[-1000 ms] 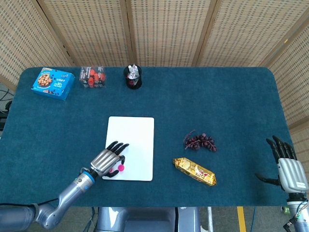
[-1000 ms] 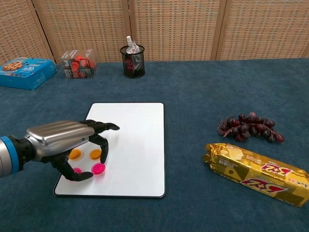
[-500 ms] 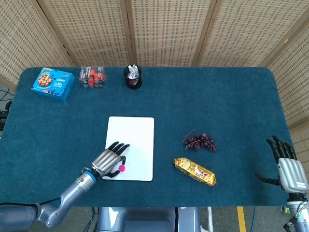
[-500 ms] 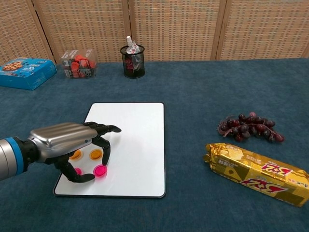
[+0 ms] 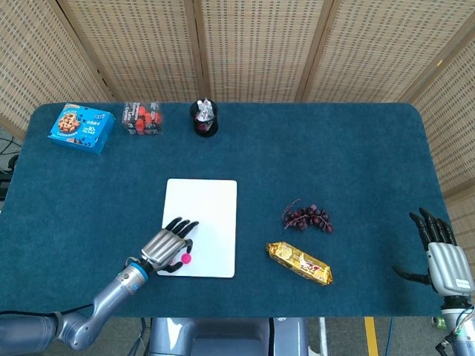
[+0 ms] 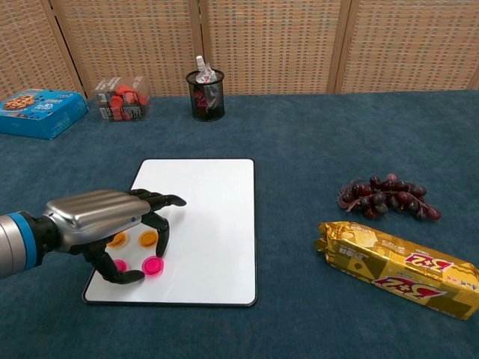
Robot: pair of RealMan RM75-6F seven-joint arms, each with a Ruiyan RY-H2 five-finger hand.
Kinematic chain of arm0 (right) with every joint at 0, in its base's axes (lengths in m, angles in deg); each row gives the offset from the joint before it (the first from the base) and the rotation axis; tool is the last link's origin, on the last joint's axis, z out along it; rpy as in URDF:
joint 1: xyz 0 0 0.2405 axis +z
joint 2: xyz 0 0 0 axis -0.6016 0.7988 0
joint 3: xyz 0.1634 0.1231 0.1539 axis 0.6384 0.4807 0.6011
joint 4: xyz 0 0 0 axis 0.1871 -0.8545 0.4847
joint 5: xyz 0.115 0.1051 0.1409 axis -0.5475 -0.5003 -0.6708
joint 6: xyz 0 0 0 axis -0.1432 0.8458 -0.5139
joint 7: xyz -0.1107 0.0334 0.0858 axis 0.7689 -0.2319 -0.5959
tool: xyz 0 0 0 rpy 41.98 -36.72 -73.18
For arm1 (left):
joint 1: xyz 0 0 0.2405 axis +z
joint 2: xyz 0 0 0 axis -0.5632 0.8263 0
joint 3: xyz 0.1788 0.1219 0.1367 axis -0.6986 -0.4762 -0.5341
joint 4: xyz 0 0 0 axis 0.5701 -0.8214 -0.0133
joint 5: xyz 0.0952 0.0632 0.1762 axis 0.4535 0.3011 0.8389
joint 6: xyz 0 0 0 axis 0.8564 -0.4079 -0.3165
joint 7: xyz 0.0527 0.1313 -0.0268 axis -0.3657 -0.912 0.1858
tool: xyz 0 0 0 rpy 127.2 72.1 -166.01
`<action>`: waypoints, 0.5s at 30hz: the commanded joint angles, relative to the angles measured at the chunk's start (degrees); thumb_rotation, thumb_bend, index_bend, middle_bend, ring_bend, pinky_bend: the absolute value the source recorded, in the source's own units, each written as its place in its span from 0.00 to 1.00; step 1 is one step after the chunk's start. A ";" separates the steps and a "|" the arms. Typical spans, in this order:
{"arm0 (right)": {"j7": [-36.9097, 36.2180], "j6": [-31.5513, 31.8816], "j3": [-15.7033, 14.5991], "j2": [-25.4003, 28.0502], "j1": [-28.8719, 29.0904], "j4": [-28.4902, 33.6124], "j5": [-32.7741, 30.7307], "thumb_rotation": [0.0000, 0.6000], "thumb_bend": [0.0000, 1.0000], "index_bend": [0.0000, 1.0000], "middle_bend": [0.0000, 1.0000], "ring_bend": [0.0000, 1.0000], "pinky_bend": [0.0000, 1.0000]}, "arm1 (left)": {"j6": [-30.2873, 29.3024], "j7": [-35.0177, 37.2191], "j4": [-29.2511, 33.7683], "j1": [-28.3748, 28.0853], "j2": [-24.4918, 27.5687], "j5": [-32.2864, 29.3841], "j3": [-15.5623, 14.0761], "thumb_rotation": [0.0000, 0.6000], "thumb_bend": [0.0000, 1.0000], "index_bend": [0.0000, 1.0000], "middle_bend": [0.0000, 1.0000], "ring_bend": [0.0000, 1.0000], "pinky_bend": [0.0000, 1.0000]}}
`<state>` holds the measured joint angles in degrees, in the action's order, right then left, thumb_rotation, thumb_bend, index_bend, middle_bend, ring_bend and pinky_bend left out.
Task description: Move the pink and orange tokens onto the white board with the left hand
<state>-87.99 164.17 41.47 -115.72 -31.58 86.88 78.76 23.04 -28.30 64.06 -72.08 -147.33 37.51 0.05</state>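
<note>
The white board (image 6: pixel 210 215) (image 5: pixel 210 215) lies on the blue table. Two orange tokens (image 6: pixel 148 238) (image 6: pixel 116 240) and two pink tokens (image 6: pixel 153 265) (image 6: pixel 119 265) lie on its near left corner. My left hand (image 6: pixel 101 223) (image 5: pixel 167 245) hovers over them with fingers spread and arched, with the right pink token between thumb and index finger. One fingertip comes down beside the right pink token (image 5: pixel 186 258); the thumb tip is by it too. My right hand (image 5: pixel 442 256) stands open at the table's right near edge, far from the board, seen only in the head view.
A gold snack packet (image 6: pixel 398 268) and dark grapes (image 6: pixel 385 196) lie right of the board. At the back stand a blue cookie box (image 6: pixel 40 112), a clear box of red items (image 6: pixel 120 98) and a black mesh cup (image 6: pixel 206 95).
The left hand has stayed almost still; the tokens have stayed on the board. The right hand has not moved.
</note>
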 commanded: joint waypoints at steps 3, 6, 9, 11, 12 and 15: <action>0.01 -0.03 0.01 -0.01 0.02 0.01 -0.01 1.00 0.00 0.00 0.00 0.00 0.00 | 0.41 -0.05 0.47 -0.20 0.29 -0.46 -0.01 1.00 0.31 0.42 0.00 0.00 0.00; -0.02 -0.01 0.01 0.00 0.00 0.02 -0.03 1.00 0.00 0.00 0.00 0.00 0.00 | 0.52 0.30 0.57 -0.33 0.42 -0.40 0.06 1.00 0.31 0.38 0.00 0.00 0.00; -0.10 -0.08 0.01 0.02 0.03 0.00 -0.05 1.00 0.00 0.00 0.00 0.00 0.00 | 0.45 0.69 0.80 -0.33 0.59 -0.36 0.09 1.00 0.30 0.31 0.00 0.00 0.00; -0.11 -0.08 0.00 0.03 0.03 0.00 -0.01 1.00 0.00 0.00 0.00 0.00 0.00 | 0.29 1.06 1.04 -0.29 0.81 -0.15 0.10 1.00 0.30 0.26 0.00 0.00 0.00; -0.10 -0.08 -0.01 0.03 0.03 0.00 0.00 1.00 0.00 0.00 0.00 0.00 0.00 | 0.21 1.24 1.16 -0.26 0.92 -0.07 0.12 1.00 0.30 0.24 0.00 0.00 0.00; -0.13 -0.07 -0.01 0.04 0.04 -0.04 0.05 1.00 0.00 0.00 0.00 0.00 0.00 | -0.96 3.53 2.83 0.14 2.14 1.45 0.42 1.00 0.30 0.17 0.00 0.00 0.00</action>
<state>-88.12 164.11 41.46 -115.68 -31.54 86.84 78.81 22.86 -25.96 65.92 -72.21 -145.89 38.06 0.27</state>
